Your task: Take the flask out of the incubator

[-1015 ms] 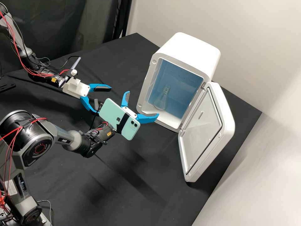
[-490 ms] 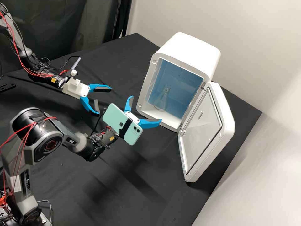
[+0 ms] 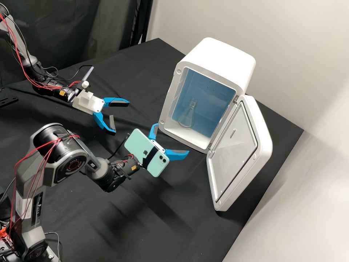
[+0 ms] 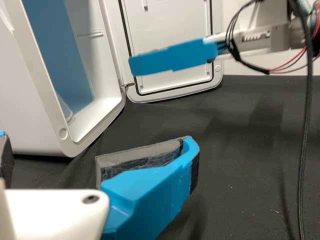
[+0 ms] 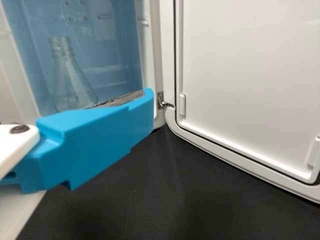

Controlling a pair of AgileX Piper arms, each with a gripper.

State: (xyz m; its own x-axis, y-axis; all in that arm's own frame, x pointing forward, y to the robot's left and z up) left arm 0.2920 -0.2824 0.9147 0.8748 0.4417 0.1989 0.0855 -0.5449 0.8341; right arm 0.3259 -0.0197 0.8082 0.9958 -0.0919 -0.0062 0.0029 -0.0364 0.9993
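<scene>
The white incubator [image 3: 218, 58] stands at the back right of the bench, its door [image 3: 236, 153] swung wide open. A clear glass flask [image 3: 188, 115] stands upright on its white floor, and I see the flask [image 5: 70, 80] again in the right wrist view, beyond one blue finger [image 5: 95, 130]. My right gripper [image 3: 168, 143] is open, just in front of the opening's lower edge and outside the chamber, holding nothing. My left gripper [image 3: 115, 114] hangs open and empty farther left. Its finger [image 4: 150, 175] shows near the camera, with the incubator [image 4: 70, 100] ahead of it.
A mint-green phone [image 3: 147, 153] is strapped onto the right wrist. Red and black cables [image 3: 21, 62] trail along the left arm at the back left. The open door [image 5: 240, 75] stands to the right of the opening. Black cloth covers the bench [image 3: 163, 218].
The right arm has moved forward and down, bringing its open gripper closer to the incubator's lower front edge. The left arm has hardly moved.
</scene>
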